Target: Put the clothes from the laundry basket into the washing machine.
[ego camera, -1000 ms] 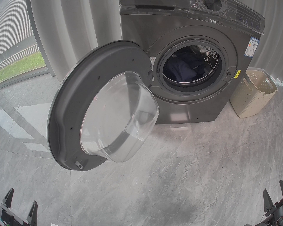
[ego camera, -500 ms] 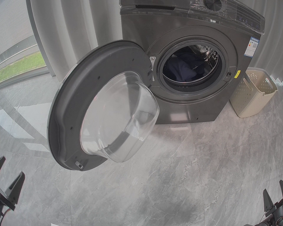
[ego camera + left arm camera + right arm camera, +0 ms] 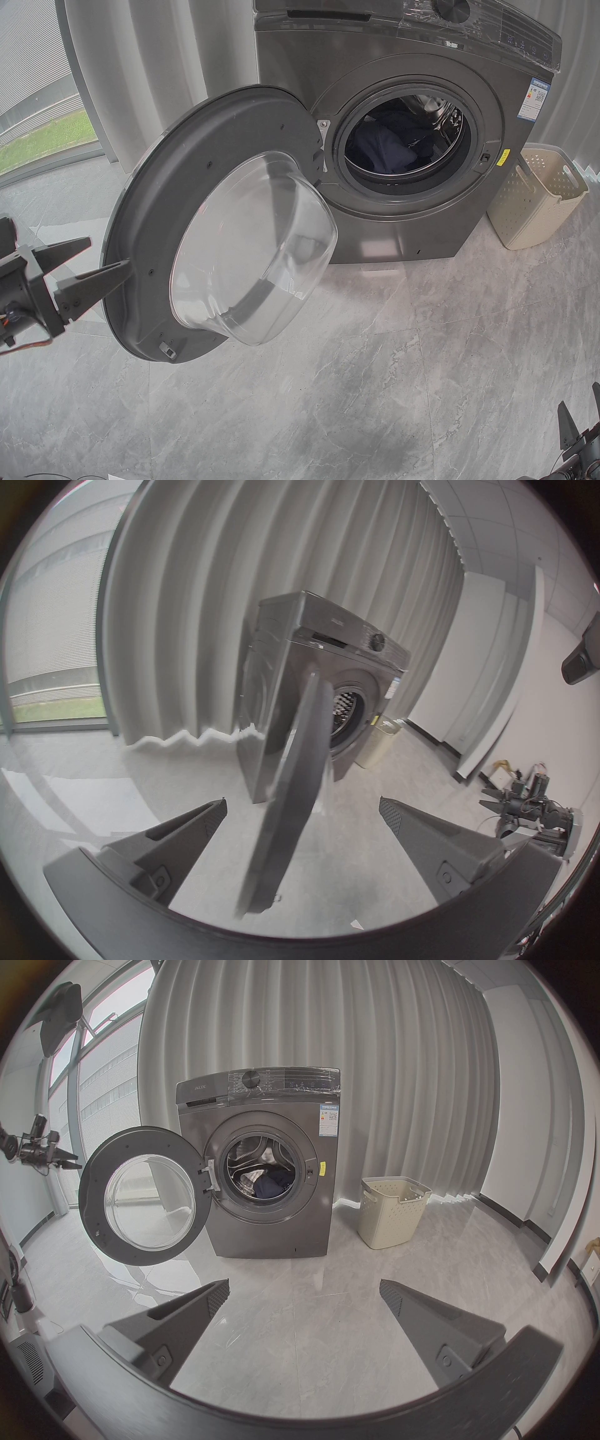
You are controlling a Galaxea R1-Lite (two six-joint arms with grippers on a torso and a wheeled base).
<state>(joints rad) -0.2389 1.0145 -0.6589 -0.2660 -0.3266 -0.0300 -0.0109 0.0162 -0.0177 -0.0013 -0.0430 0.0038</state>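
Note:
The grey washing machine (image 3: 400,56) stands with its round door (image 3: 212,225) swung wide to the left. Dark blue clothes (image 3: 390,147) lie inside the drum (image 3: 269,1184). A beige laundry basket (image 3: 537,197) sits on the floor right of the machine; no cloth shows above its rim (image 3: 395,1184). My left gripper (image 3: 111,253) is open at the door's outer left edge, one fingertip (image 3: 122,269) close to the rim. In the left wrist view the door (image 3: 290,792) is seen edge-on between the open fingers (image 3: 187,830). My right gripper (image 3: 578,397) is low at the front right, open and holding nothing (image 3: 303,1291).
Grey marble floor (image 3: 375,375) spreads in front of the machine. White curtains (image 3: 156,62) hang behind it, and a window (image 3: 37,94) is at the far left. The open door juts out over the floor on the left side.
My left gripper has risen from the bottom left corner up to the outer edge of the open door. The right gripper, door, clothes and basket have not moved.

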